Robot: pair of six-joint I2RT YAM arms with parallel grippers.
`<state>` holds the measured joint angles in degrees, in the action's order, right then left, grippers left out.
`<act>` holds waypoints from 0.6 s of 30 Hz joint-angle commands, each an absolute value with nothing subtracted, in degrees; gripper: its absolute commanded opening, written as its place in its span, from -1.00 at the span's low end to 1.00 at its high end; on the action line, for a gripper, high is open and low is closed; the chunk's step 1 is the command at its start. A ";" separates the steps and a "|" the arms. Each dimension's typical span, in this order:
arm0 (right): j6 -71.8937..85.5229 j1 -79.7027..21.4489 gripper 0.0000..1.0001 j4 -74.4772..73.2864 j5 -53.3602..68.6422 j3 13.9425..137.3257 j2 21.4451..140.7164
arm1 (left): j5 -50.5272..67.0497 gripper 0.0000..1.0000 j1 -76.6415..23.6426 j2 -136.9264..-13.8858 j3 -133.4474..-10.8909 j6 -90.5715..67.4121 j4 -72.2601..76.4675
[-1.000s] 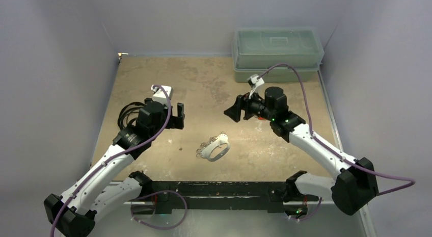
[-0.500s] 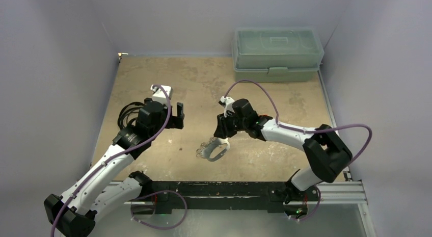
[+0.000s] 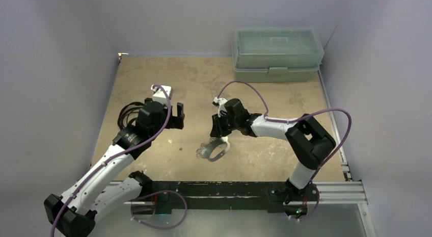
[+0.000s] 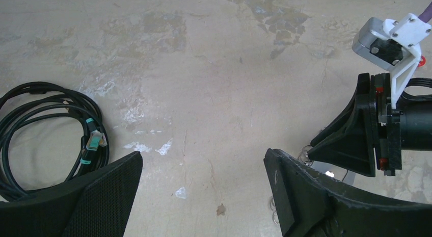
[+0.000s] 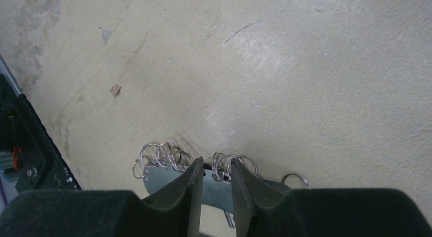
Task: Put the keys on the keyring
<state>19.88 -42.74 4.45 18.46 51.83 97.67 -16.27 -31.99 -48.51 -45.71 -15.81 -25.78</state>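
Right claw (image 5: 215,168) over keyring (image 5: 158,158), coiled black cable (image 4: 87,145) far left

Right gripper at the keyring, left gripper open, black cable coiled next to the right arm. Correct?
No. The black cable is coiled next to the left arm, not the right, as the top external view shows. Right gripper at the keyring and left gripper open are correct.

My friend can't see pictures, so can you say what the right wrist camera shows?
The right gripper, its two black fingers a narrow gap apart, sits over the keyring, a bunch of thin silver wire rings joined to a flat pale loop. It lies on a scuffed tan table.
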 commanded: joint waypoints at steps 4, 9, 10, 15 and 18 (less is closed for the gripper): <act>20.10 -43.11 -0.39 6.27 16.61 54.22 98.90 | -15.73 0.81 -31.73 -47.46 -45.63 -15.29 -24.17; 20.19 -43.45 -0.40 6.14 16.70 54.14 99.57 | -15.73 0.81 -31.70 -47.46 -45.64 -15.36 -24.15; 20.21 -43.54 -0.40 6.12 16.77 54.14 99.66 | -15.73 0.81 -31.68 -47.46 -45.66 -15.30 -24.17; 20.30 -43.85 -0.43 6.22 17.31 54.05 99.90 | -15.76 0.81 -31.73 -47.46 -45.70 -15.29 -24.17; 20.30 -43.99 -0.47 6.05 17.31 54.03 100.34 | -15.73 0.80 -31.72 -47.46 -45.69 -15.30 -24.17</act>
<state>19.97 -43.53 4.49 17.45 52.12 99.81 -16.21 -31.99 -48.29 -45.74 -15.81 -25.78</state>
